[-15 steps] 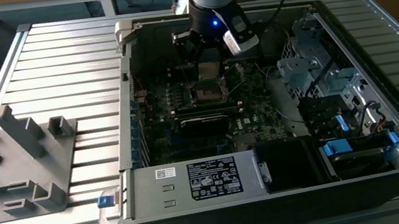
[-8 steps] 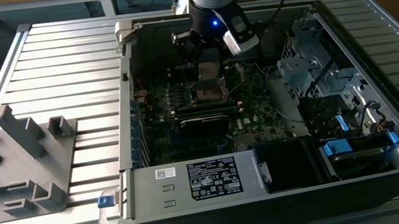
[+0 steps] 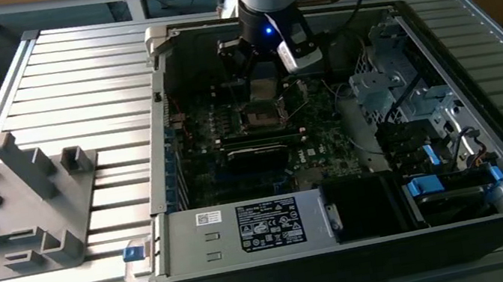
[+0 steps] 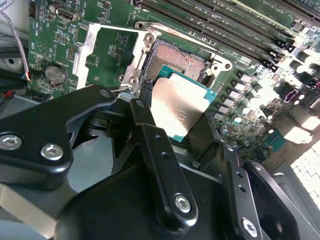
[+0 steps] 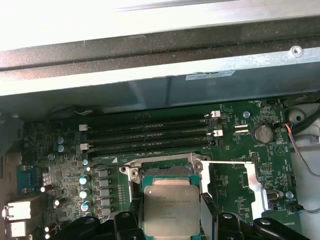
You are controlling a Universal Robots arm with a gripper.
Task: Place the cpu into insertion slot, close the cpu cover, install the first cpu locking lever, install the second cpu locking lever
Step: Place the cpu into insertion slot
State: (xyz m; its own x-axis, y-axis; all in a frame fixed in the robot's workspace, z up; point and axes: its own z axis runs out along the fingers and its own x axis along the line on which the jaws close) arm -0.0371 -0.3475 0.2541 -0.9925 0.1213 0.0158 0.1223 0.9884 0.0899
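currently: cpu (image 4: 181, 102), clamped by its opposite edges in the gripper (image 4: 176, 117), held over the insertion slot (image 4: 175, 62); cpu cover (image 4: 84, 50) swung open alongside. judged light, stiff, smooth-topped, with a fragile underside; edges are the safest hold.

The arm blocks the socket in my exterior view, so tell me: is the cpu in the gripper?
Observer: Yes; in both wrist views the gripper is shut on the cpu, gripping two opposite edges.
Operator: Is it seated in the slot?
Observer: No. In the second wrist view the insertion slot shows its bare brownish centre; the cpu hangs over one edge.
Operator: And the cover?
Observer: The cpu cover is swung open, off to one side of the slot.
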